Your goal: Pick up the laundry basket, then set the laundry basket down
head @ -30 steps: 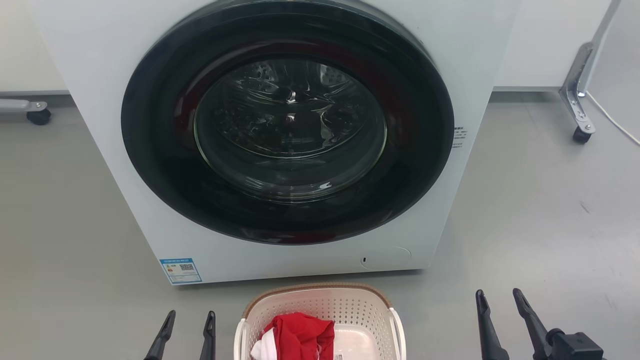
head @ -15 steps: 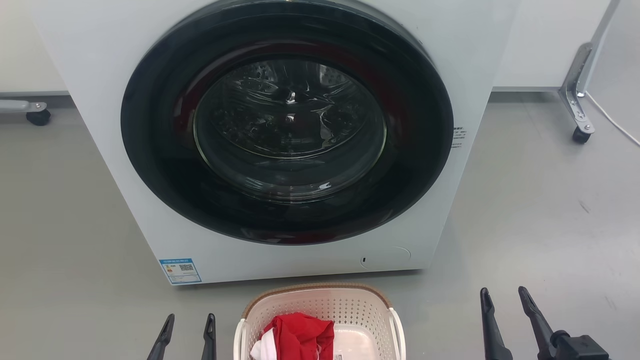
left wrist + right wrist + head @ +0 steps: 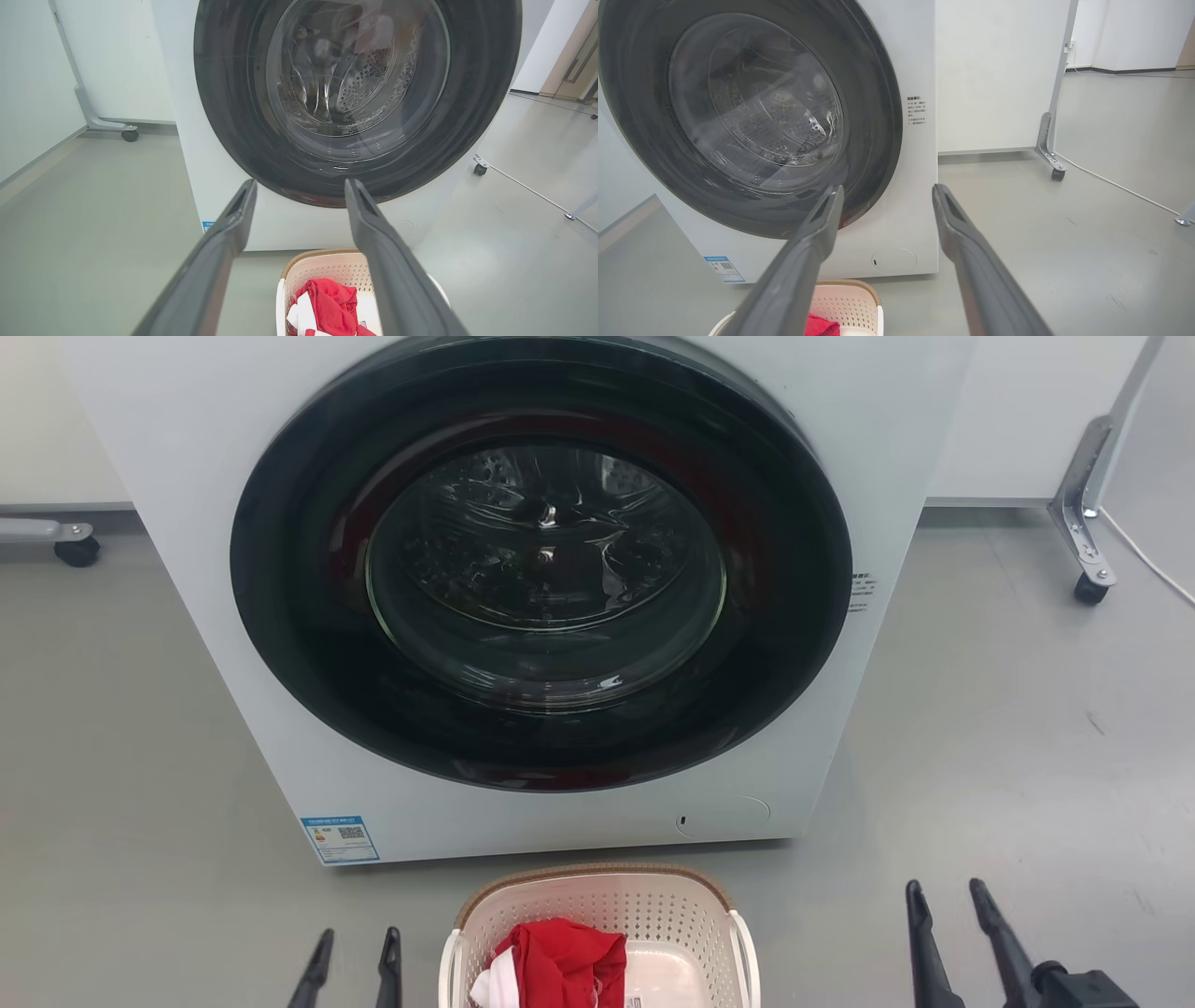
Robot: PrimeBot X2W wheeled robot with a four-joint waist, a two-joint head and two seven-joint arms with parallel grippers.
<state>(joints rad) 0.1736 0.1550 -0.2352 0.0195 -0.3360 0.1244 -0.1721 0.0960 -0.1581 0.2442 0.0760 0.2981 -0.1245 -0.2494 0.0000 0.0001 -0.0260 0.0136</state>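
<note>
The laundry basket is cream-white and perforated, with a brown woven-look rim. It stands on the grey floor just in front of the washer, at the bottom centre of the head view. A red garment and a bit of white cloth lie inside it. My left gripper is open to the left of the basket, apart from its white side handle. My right gripper is open well to the right of the basket. The left wrist view has the basket below my open left gripper. The right wrist view has the basket at lower left of my open right gripper.
A white front-loading washer with a shut dark round door rises right behind the basket. Metal frame legs on casters stand at the far right and far left. A white cable runs along the floor at the right.
Both grippers have sunk a little toward the bottom edge, and the right one has drifted slightly right. The whole picture has shifted a few pixels. The basket has not moved.
</note>
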